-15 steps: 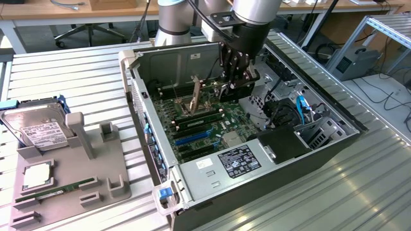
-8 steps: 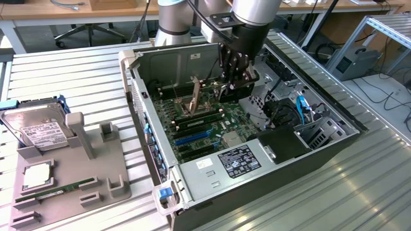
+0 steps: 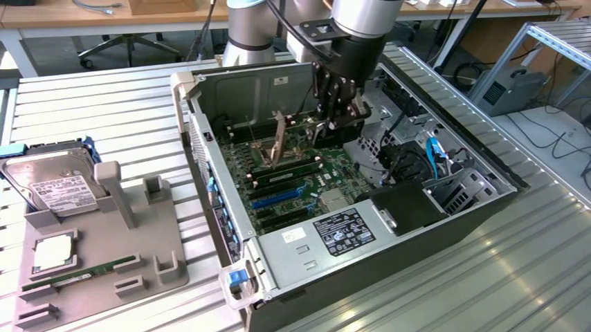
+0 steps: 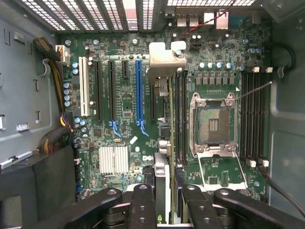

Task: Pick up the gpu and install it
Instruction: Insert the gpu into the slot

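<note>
You are working under even, diffuse overhead light; the exterior view is bright with no hard shadows on the slatted table (image 3: 102, 124). Expect mild glare on the hard drive (image 3: 55, 181) label and on the case (image 3: 369, 242) sheet metal. Inside the case, the wall behind the gripper (image 3: 334, 123) falls into shade. In the wrist view, the motherboard (image 4: 124, 119) ahead of the gripper (image 4: 164, 202) is evenly lit and sharp, while the fingers (image 4: 143, 205) nearest the lens are dark and soft, probably out of focus. Bright vent slots (image 4: 90, 12) beyond the gripper wash out. Straight edges bow slightly toward the frame corners.
</note>
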